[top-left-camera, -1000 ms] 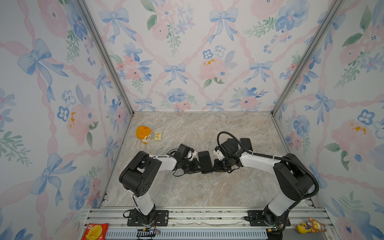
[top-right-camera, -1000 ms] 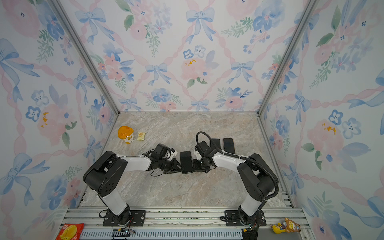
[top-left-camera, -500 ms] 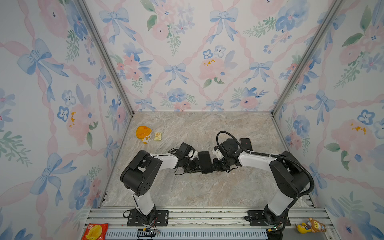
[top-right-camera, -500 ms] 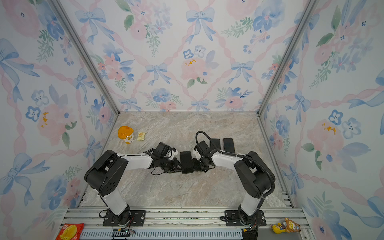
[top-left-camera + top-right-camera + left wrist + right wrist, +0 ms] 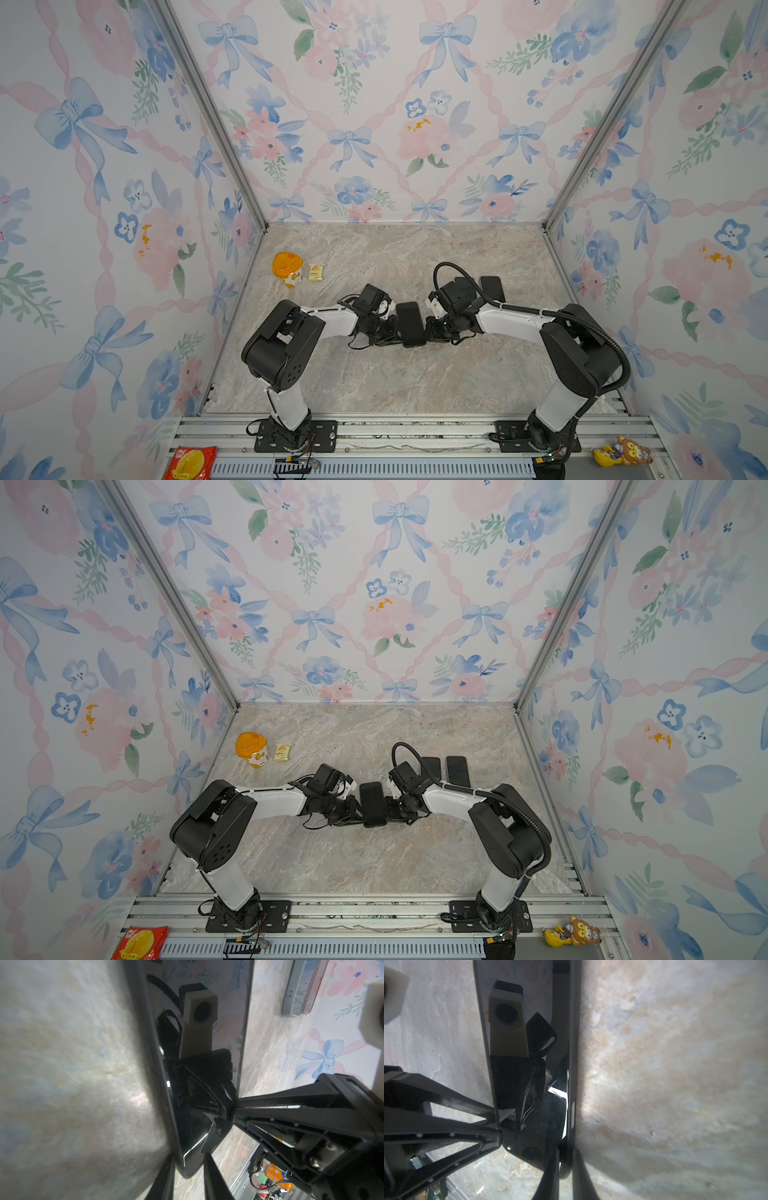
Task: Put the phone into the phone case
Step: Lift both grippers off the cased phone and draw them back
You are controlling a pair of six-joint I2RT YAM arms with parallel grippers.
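Opposed pinch: left claw (image 5: 189,1159) and right claw (image 5: 566,1153) grip opposite edges of glossy black slab phone (image 5: 410,324), probably seating it inside matte black case rim (image 5: 573,1064).

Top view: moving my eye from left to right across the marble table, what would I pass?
Cup → packet → left end effector → phone → right end effector → dark slab → second slab.
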